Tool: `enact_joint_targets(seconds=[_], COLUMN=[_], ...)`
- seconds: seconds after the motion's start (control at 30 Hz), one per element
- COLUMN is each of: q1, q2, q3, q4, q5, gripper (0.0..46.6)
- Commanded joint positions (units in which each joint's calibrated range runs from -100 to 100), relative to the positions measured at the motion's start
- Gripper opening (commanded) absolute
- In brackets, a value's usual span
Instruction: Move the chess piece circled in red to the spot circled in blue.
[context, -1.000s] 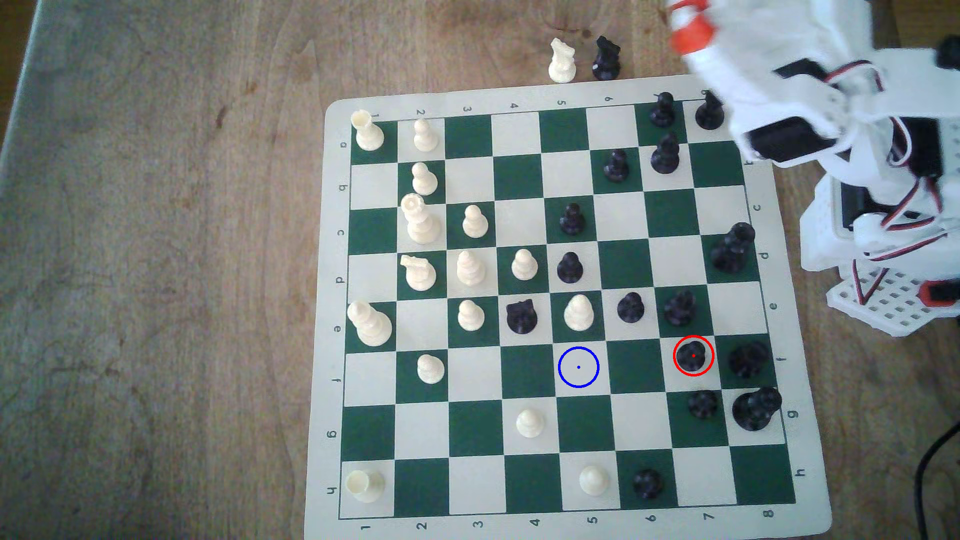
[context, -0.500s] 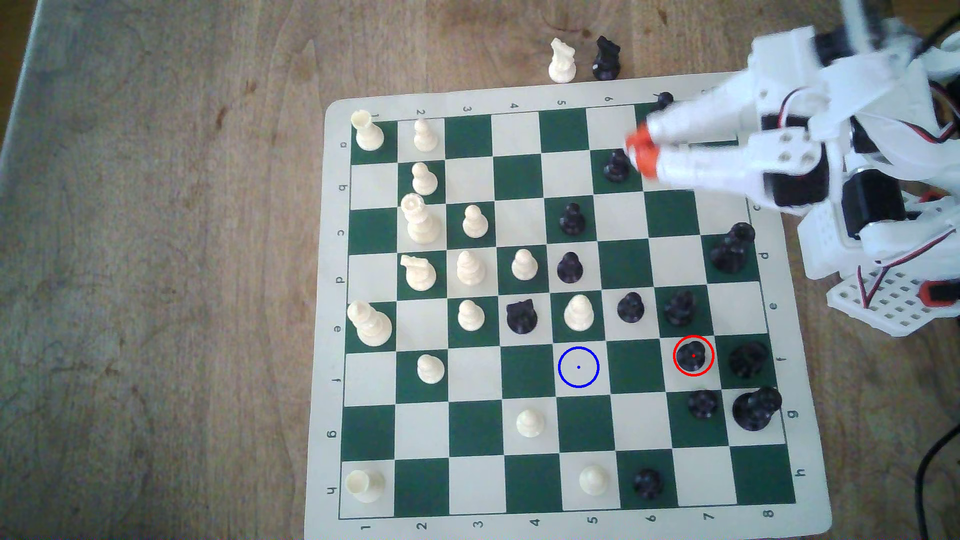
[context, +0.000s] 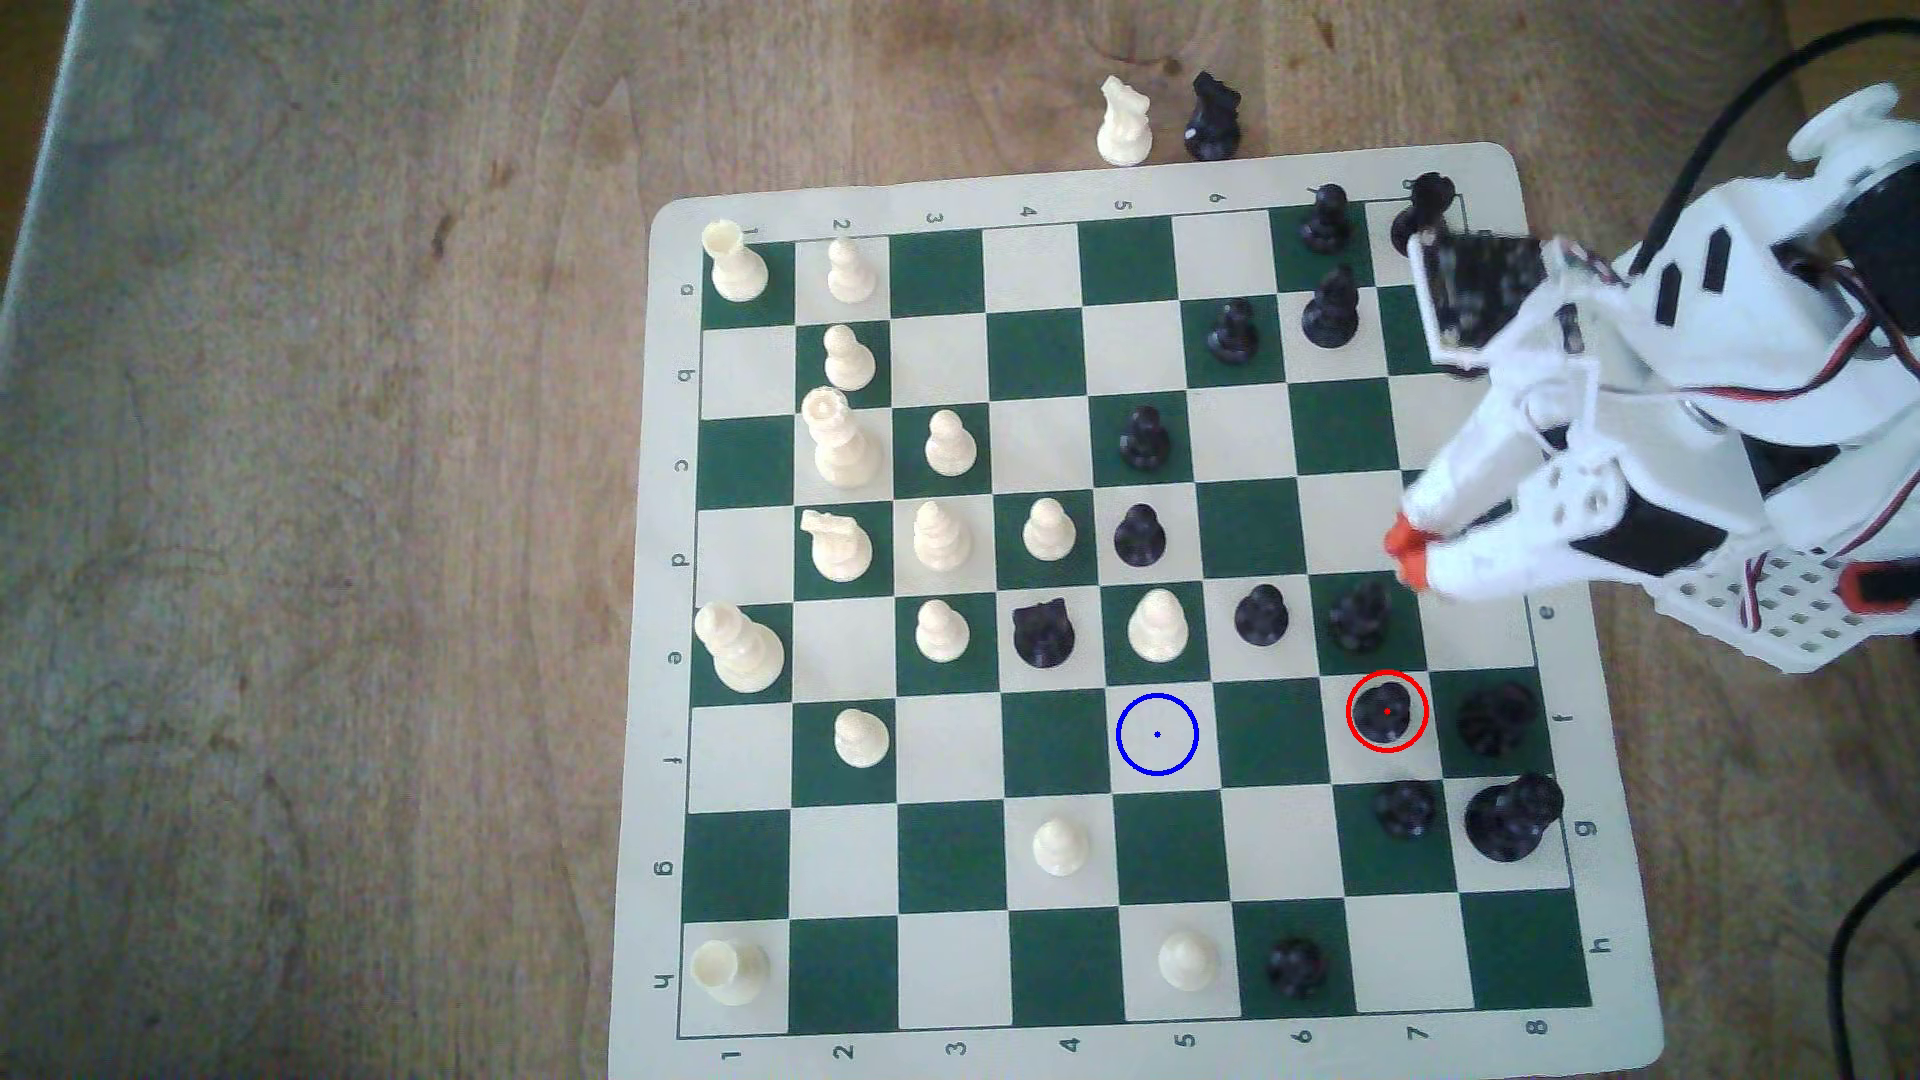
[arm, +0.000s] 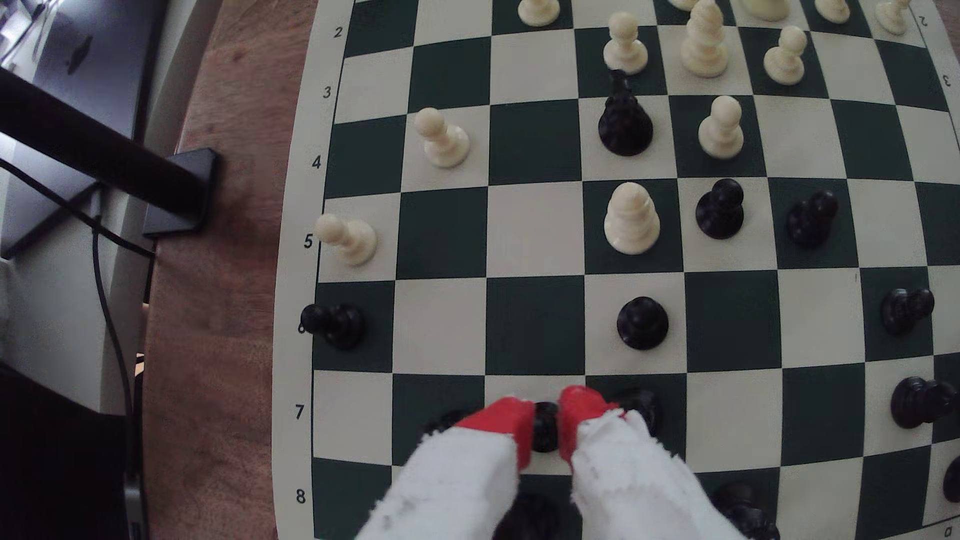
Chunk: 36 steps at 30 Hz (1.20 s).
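1. Exterior view: the white printed arm reaches in from the exterior view's right over the green-and-cream chess mat, its forearm angled down toward the board. The orange-tipped gripper sits above the seventh column, near the boundary of rows d and e, apart from any piece.
2. Its two fingers lie almost together with only a thin slit between the tips; nothing is between them here.
3. The small black plastic pawn with a ball head stands upright inside the red ring on a cream square in row f, well below the gripper's tips, just beside a taller black piece on the exterior view's right.
4. The cream square marked by a thin blue ring and dot lies in the same row, two squares toward the exterior view's left, and is bare.
5. Wrist view: the red fingertips frame a narrow gap, and a dark pawn shows through it on the board beyond; whether they touch it I cannot tell.
6. This view adds a cream bishop-like piece and a black pawn ahead.
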Motion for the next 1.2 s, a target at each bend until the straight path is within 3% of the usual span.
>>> enact_joint_targets(seconds=[0.0,0.13,0.43,0.83,1.17], q1=[-2.60,-3.93,-6.59,-7.92,-6.82], q2=[0.15,0.07,5.07,14.92,20.78], q3=[4.20,7.46,8.37,8.82,10.00], q4=[-1.91,-3.06,-4.04,-9.94,-11.82], q5=[-1.42,-2.59,-2.49,-1.71,-0.49], gripper=[8.0,7.5,12.9,9.7,11.4])
